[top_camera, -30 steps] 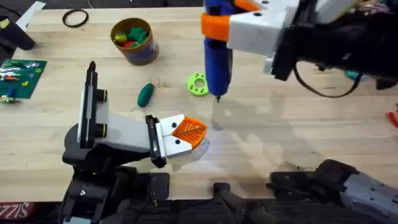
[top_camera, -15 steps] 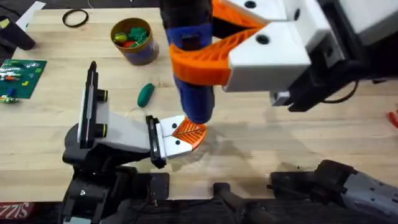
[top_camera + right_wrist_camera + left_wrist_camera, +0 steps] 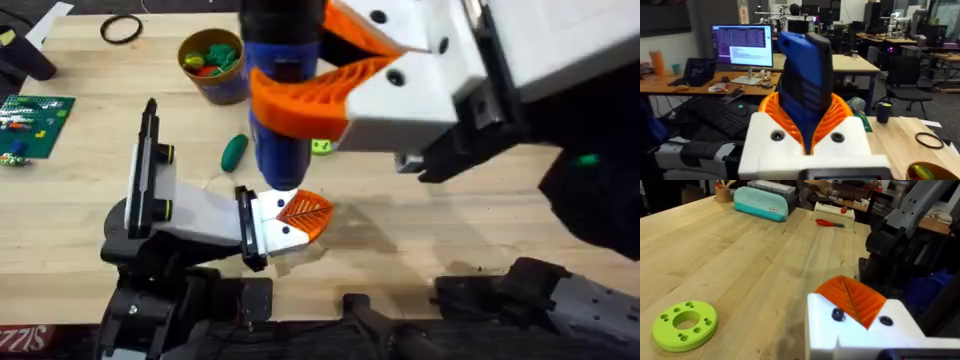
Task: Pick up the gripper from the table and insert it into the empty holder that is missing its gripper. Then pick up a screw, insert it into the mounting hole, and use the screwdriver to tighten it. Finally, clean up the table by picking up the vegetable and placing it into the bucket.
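The orange ribbed gripper (image 3: 306, 212) sits with its white block base against the black end plate of the grey-white holder (image 3: 190, 210), which is the end of my left arm, held above the table (image 3: 430, 215). In the left wrist view the gripper (image 3: 852, 298) shows two dark spots on its white block. My right gripper (image 3: 288, 62) hangs large under the camera, shut on the blue screwdriver (image 3: 280, 150), which stands upright with its lower end over the white block. The right wrist view shows the screwdriver (image 3: 802, 65) clamped in the right gripper (image 3: 805, 117). The dark green vegetable (image 3: 234, 152) lies behind the holder. The bucket (image 3: 213, 65) stands farther back.
A lime-green ring (image 3: 685, 324) lies beside the screwdriver, mostly hidden from overhead. A green circuit board (image 3: 30, 125) and a black ring (image 3: 120, 30) sit at the far left. A teal pouch (image 3: 762, 202) and a red tool (image 3: 829, 223) lie at the table's far side.
The right arm has carried the screwdriver left and nearer, from over the lime-green ring to over the gripper's white block. The holder and gripper have stayed put.
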`<action>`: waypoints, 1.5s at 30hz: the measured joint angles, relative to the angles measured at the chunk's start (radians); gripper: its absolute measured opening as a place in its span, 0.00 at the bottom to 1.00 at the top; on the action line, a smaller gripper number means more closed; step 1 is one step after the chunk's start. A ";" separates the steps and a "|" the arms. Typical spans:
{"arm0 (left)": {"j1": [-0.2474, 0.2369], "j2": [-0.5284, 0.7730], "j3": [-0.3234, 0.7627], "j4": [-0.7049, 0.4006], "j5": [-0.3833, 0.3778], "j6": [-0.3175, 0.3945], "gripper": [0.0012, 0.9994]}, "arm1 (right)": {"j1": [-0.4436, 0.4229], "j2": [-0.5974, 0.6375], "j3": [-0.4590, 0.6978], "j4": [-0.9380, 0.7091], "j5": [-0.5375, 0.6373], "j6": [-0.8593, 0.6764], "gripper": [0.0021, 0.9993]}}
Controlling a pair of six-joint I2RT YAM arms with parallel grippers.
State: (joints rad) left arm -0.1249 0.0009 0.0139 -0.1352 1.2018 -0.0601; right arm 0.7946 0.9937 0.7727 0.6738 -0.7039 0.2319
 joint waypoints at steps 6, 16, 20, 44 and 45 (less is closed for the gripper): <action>0.000 0.000 0.000 0.000 0.000 0.000 0.01 | 0.028 0.043 0.000 0.020 0.000 -0.021 0.03; 0.000 0.000 0.000 0.000 0.003 0.000 0.01 | 0.030 0.075 0.000 0.010 -0.016 -0.099 0.03; 0.000 0.000 0.000 0.000 0.003 0.000 0.01 | 0.030 0.075 0.000 0.007 -0.026 -0.122 0.03; 0.000 0.000 0.000 0.000 0.003 0.000 0.01 | 0.033 0.078 -0.001 -0.058 -0.028 -0.136 0.03; 0.000 0.000 0.000 0.000 0.003 0.000 0.01 | 0.034 0.083 -0.001 -0.052 -0.029 -0.136 0.03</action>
State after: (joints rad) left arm -0.1249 0.0009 0.0139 -0.1356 1.2049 -0.0601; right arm 0.8288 1.0762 0.7719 0.6217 -0.7330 0.0960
